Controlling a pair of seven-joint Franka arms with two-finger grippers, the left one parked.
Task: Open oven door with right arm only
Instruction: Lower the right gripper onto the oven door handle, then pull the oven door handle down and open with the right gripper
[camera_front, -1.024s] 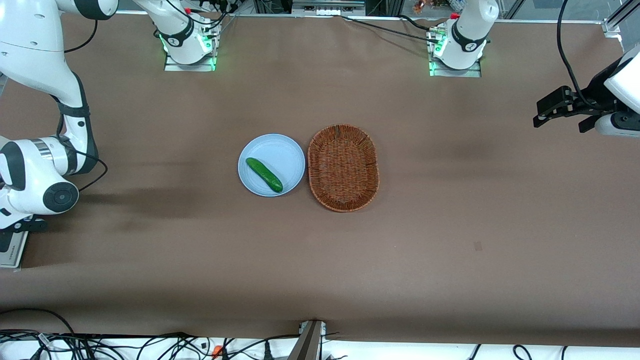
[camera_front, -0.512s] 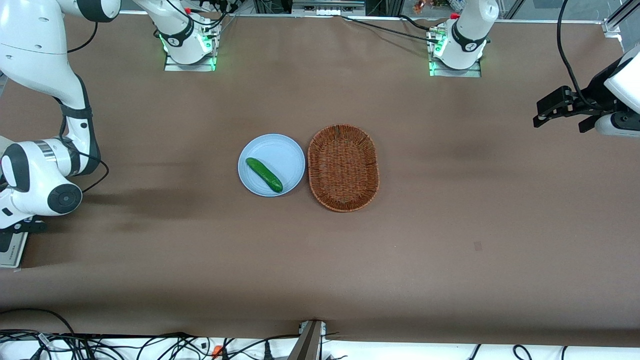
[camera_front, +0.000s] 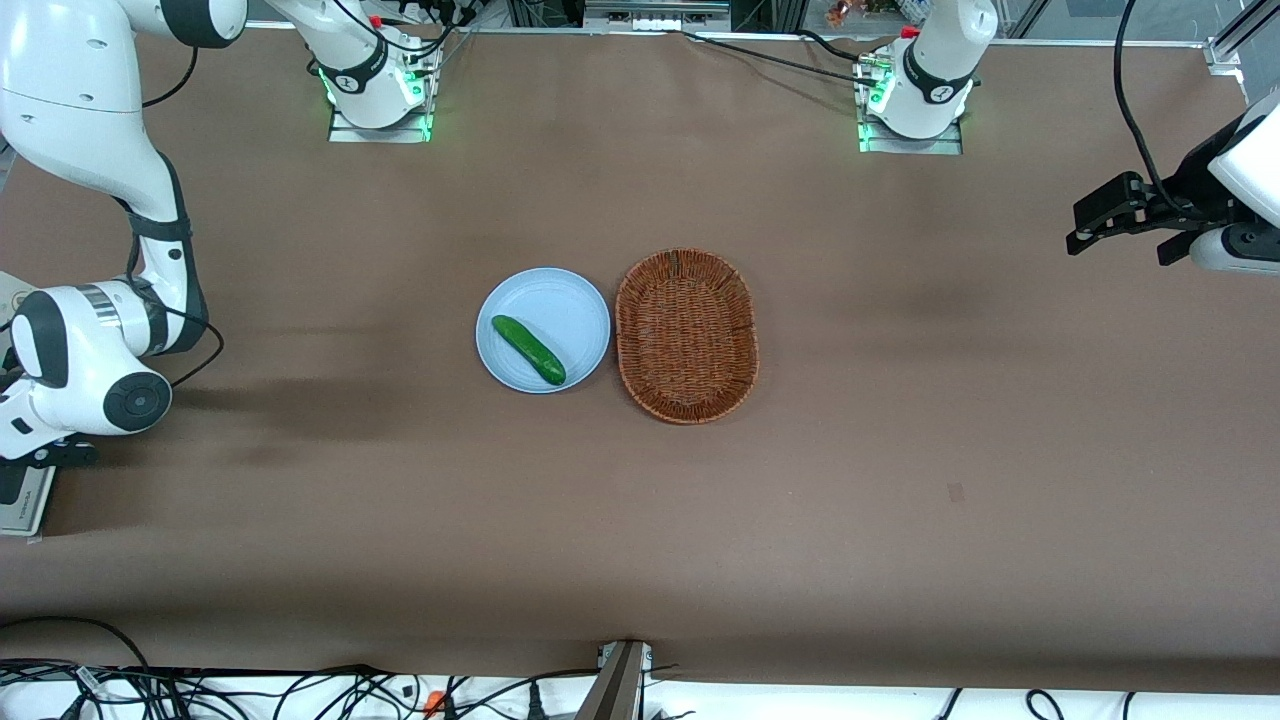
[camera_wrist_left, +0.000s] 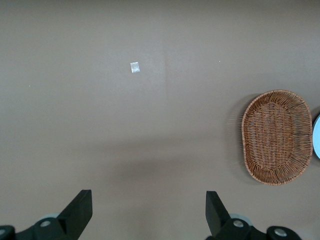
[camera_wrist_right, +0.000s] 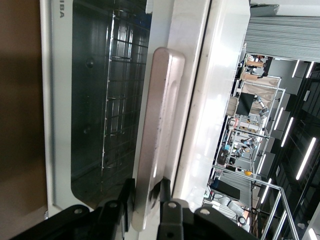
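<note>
At the working arm's end of the counter (camera_front: 900, 500), the hand (camera_wrist_right: 145, 207) is pinching the bar handle (camera_wrist_right: 157, 135) of the oven door (camera_wrist_right: 100, 100) near one end. Judging by this, pulling along the door's swing arc should prevent slipping.

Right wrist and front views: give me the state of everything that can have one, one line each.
oven door: looks shut, window upright against the oven.
door handle: between the end effector's fingers.
end effector: at the handle's end, shut on it.
plate: holds a cucumber.
basket: empty, beside the plate.
</note>
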